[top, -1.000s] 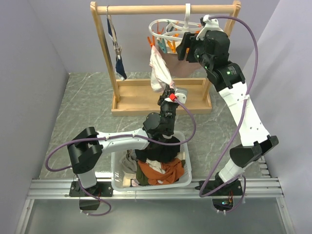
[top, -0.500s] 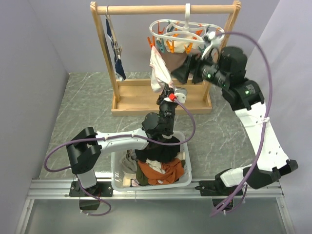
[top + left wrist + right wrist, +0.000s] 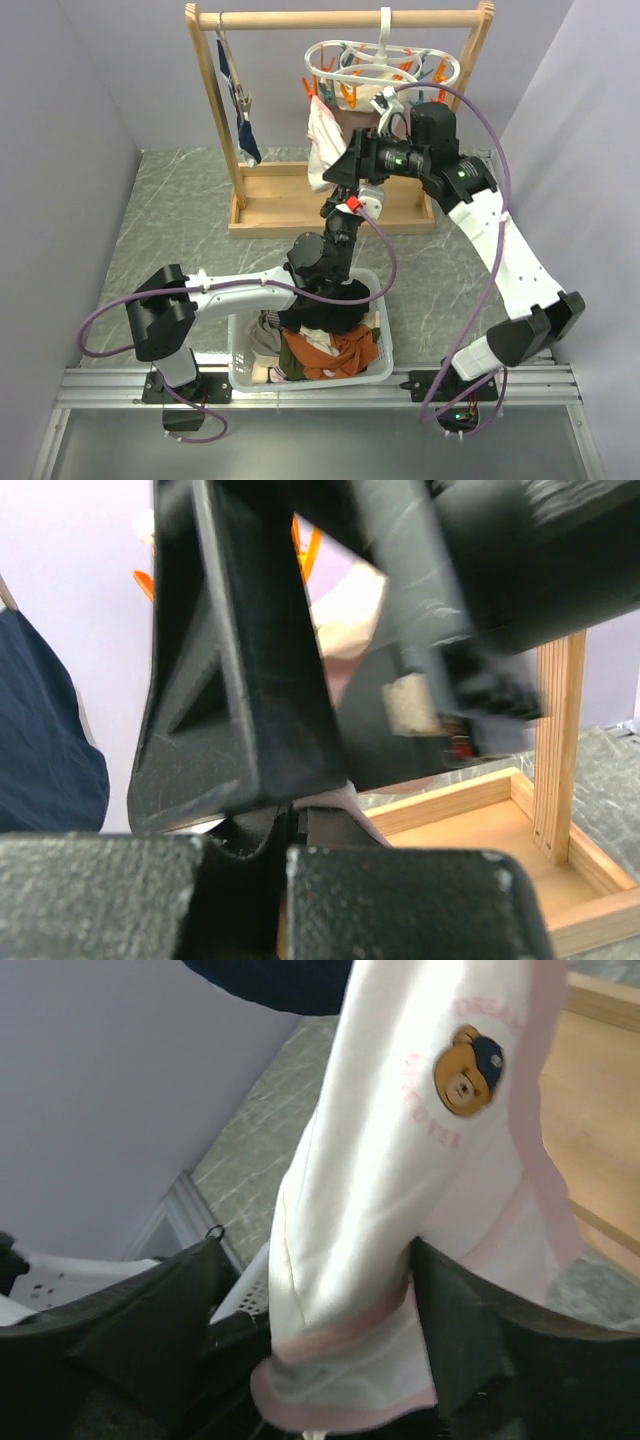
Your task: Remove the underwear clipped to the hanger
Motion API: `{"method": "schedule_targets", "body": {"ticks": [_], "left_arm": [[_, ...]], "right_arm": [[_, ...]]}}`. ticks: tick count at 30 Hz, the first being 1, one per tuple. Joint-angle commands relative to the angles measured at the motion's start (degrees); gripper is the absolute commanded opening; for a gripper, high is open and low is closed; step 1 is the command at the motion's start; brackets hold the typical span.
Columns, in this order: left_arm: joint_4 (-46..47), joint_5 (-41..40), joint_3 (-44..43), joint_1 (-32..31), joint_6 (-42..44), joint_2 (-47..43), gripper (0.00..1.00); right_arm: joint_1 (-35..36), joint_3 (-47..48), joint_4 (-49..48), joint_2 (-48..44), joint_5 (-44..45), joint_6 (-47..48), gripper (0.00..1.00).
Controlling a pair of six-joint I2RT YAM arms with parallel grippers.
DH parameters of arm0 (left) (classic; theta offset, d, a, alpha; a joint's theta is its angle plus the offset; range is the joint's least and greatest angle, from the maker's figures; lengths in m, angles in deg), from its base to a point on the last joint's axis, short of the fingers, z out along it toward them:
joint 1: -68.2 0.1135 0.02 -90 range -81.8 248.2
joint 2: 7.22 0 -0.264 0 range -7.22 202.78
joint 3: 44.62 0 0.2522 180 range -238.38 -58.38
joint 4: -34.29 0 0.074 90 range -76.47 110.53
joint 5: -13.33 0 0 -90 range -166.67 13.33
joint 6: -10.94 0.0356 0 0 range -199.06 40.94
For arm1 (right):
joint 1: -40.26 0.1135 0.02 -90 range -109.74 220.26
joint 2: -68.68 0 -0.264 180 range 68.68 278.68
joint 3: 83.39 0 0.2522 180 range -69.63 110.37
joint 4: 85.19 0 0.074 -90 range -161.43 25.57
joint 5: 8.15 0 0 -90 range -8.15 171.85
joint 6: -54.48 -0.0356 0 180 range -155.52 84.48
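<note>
- The table (image 3: 170,220) is a grey-green, marble-veined slab, shut in by plain lilac-grey walls (image 3: 60,120) at the left, back and right. A metal frame (image 3: 320,385) runs along its near edge, where the arms are bolted.
- One wooden rack (image 3: 330,18) stands at the back of the table, a rail over a tray-like base.
- One white ring hanger (image 3: 384,40) hooks on the rail toward its right end. Its pegs (image 3: 350,95) are orange and teal; they crowd too closely to count.
- One navy garment (image 3: 247,135) hangs at the rail's left end, well apart from the ring.
- One piece of underwear (image 3: 322,140) shows plainly: whitish with pink edging, hanging from the ring's left side down in front of the rack. The right wrist view shows one bear patch (image 3: 465,1070) on it. The right arm hides what else hangs from the ring.
- One white basket (image 3: 235,360) sits at the near edge between the two arms, heaped with orange, black and pale clothes (image 3: 330,350).
- Two arms meet at the underwear's lower end.
- The left fingers (image 3: 400,900) are pressed together, with a strip of pale cloth pinched at their seam, so they grip the bottom of the underwear.
- The right fingers (image 3: 150,1330) stand wide apart just above the left ones. The cloth hangs between them, and they have not closed on it.
</note>
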Motion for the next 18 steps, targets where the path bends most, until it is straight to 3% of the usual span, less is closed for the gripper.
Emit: {"method": "schedule_targets", "body": {"ticks": [1, 3, 6, 7, 9, 12, 13, 16, 18], "left_arm": [[2.16, 2.85, -1.33, -0.63, -0.18, -3.30, 0.00], [3.04, 3.02, -1.86, -0.63, 1.31, -3.04, 0.00], [2.26, 3.46, -3.44, -0.71, 1.06, -3.47, 0.00], [1.56, 3.55, -4.23, -0.71, 0.53, -3.83, 0.01], [-2.82, 3.55, -5.37, -0.71, -1.05, -4.79, 0.03], [-14.93, 3.55, -8.10, -0.80, -6.49, -6.63, 0.26], [-18.71, 3.99, -9.50, -0.71, -11.55, -8.64, 0.48], [-35.67, 8.09, -11.26, -0.37, -23.87, -14.53, 0.75], [-46.02, 12.58, -12.23, 1.12, -33.34, -19.09, 0.83]], "right_arm": [[0.63, 4.97, 0.60, 3.50, -6.60, 0.51, 0.79], [0.63, 6.21, 1.66, 5.17, -6.70, 0.95, 0.71], [0.63, 10.16, 5.17, 7.46, -5.12, 2.10, 0.39], [0.54, 12.26, 5.79, 8.07, -4.77, 2.36, 0.20], [0.63, 13.94, 6.41, 9.31, -3.89, 2.36, 0.03], [0.19, 15.79, 6.32, 10.10, -2.57, 2.19, 0.00], [-0.16, 16.58, 6.76, 10.36, -2.22, 2.27, 0.00], [-1.39, 18.16, 8.16, 11.07, -0.63, 2.89, 0.00], [-2.44, 18.00, 8.52, 11.16, -0.46, 3.50, 0.00]]}}
